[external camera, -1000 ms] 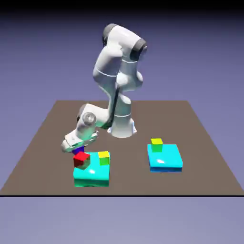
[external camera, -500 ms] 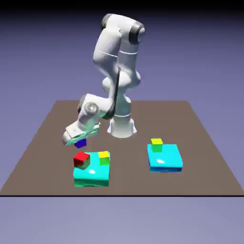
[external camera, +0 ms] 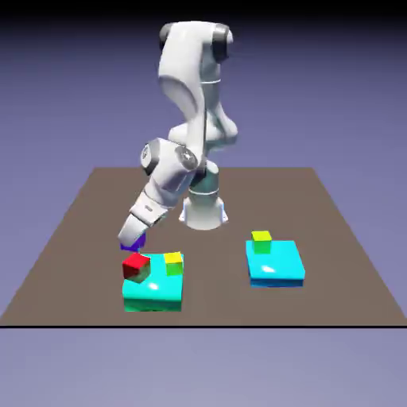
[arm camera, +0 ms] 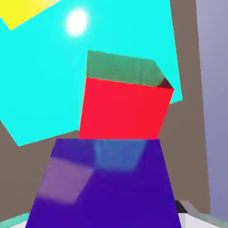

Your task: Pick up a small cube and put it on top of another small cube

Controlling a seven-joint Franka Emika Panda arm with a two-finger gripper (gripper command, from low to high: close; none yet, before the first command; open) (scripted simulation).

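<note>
In hand view, purple cube [arm camera: 107, 187] cropped

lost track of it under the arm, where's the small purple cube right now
The small purple cube is in the gripper, behind the red cube on the exterior view's left.

Text: none readable | labels, brands: none readable | numbers, signs: none readable

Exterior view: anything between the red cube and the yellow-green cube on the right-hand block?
Between the red cube and that cube, the exterior view shows the other yellow-green cube, then bare table.
</note>
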